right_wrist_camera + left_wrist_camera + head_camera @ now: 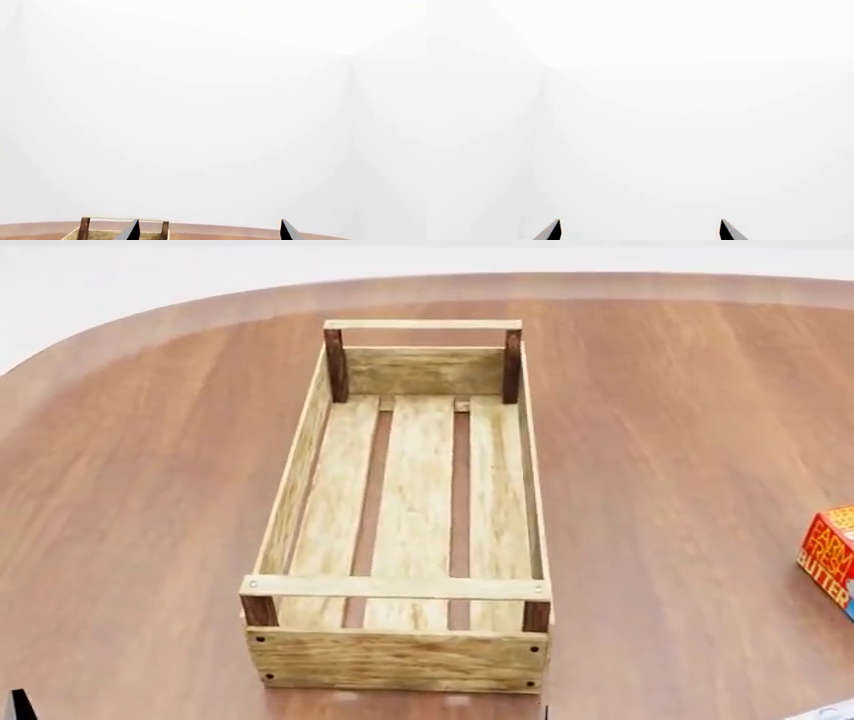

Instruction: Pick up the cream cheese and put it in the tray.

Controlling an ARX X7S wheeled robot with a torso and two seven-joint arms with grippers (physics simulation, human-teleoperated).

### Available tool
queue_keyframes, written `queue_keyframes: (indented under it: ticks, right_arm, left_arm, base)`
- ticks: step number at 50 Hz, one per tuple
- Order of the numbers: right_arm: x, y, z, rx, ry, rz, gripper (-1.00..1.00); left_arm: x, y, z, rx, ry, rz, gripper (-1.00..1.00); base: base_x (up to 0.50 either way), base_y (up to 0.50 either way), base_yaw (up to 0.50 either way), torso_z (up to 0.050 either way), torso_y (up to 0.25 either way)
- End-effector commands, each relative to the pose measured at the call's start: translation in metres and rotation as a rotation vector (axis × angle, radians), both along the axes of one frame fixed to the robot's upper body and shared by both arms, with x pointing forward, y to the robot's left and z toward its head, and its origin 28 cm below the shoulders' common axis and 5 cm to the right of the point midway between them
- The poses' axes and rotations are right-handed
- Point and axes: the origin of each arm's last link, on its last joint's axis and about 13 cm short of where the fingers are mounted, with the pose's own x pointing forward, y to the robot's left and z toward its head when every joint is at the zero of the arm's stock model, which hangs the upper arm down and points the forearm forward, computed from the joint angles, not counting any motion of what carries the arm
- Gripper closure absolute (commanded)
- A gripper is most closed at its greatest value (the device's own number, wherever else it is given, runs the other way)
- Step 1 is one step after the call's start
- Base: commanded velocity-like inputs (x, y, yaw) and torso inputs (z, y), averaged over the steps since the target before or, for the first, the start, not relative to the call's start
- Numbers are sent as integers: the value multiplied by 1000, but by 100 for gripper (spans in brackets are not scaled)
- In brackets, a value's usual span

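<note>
The tray (407,530), a long light wooden slatted crate with dark corner posts and rail handles, stands empty in the middle of the table in the head view. Its end also shows low in the right wrist view (100,234). The cream cheese is not clearly in view; a pale sliver (834,712) at the head view's lower right corner is too cut off to identify. My left gripper (640,221) is open and empty, facing a white wall. My right gripper (209,221) is open and empty, pointing over the table toward the tray.
A red-orange butter box (830,558) sits at the right edge of the brown wooden table (667,470). A dark fingertip (18,705) shows at the head view's lower left corner. White walls lie beyond the table's rounded far edge.
</note>
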Motion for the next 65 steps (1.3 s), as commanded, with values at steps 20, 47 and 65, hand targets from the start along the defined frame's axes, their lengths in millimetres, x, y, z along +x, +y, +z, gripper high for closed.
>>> queue_keyframes:
  ticks: [20, 47, 65]
  right_arm:
    - [0, 0, -1, 17, 9, 4, -100]
    - [1, 1, -2, 24, 18, 15, -100]
    - [1, 1, -1, 25, 18, 19, -100]
  left_arm:
    - [0, 0, -1, 0, 1, -3, -100]
    - [0, 0, -1, 3, 0, -6, -100]
    - [-1, -1, -1, 4, 1, -8, -100]
  base:
    - [126, 226, 0, 0, 0]
    - [191, 14, 0, 0, 0]
    - [197, 0, 0, 0, 0]
